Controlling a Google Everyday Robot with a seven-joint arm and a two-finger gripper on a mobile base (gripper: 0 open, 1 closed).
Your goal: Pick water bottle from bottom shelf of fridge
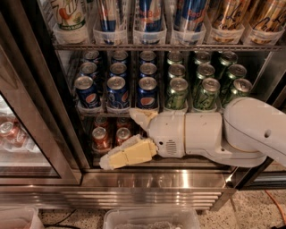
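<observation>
The fridge [49, 107] stands open, with a black frame and a shiny steel base strip [152, 181]. My gripper [117, 137] reaches in from the right at the level of the bottom shelf [94, 157]. It is open: one cream finger [140, 117] sits just under the can rack and the other [127, 155] lies low along the shelf front. Four red cans [100, 136] stand on the bottom shelf right behind the spread fingers. No water bottle shows; the gripper and white arm [214, 134] hide the middle and right of that shelf.
The rack above holds blue cans [117, 91] on the left and green cans [203, 91] on the right. Tall cans [149, 13] fill the top rack. A shut glass door [18, 138] with red cans behind it is at left. Clear plastic bins [152, 219] sit on the floor.
</observation>
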